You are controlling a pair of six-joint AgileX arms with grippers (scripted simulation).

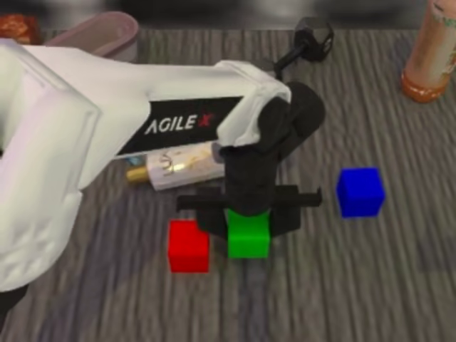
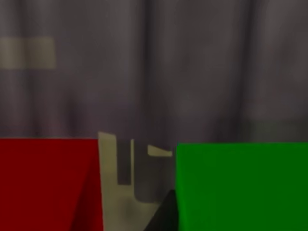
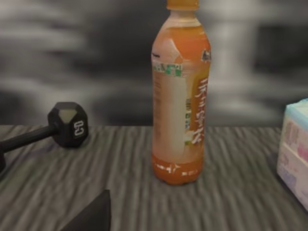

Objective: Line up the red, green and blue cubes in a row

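Top view | left jaws (image 1: 247,214) grasping green cube (image 1: 249,238) | red cube (image 1: 189,246) just beside

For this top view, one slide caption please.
Left gripper over green cube beside red cube; blue cube apart.

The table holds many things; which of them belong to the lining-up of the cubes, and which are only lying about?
Belong to the job:
red cube
green cube, under the left gripper
blue cube, apart at the right

Only lying about:
orange drink bottle
dumbbell
pink bowl
gold-capped tube
pastel box
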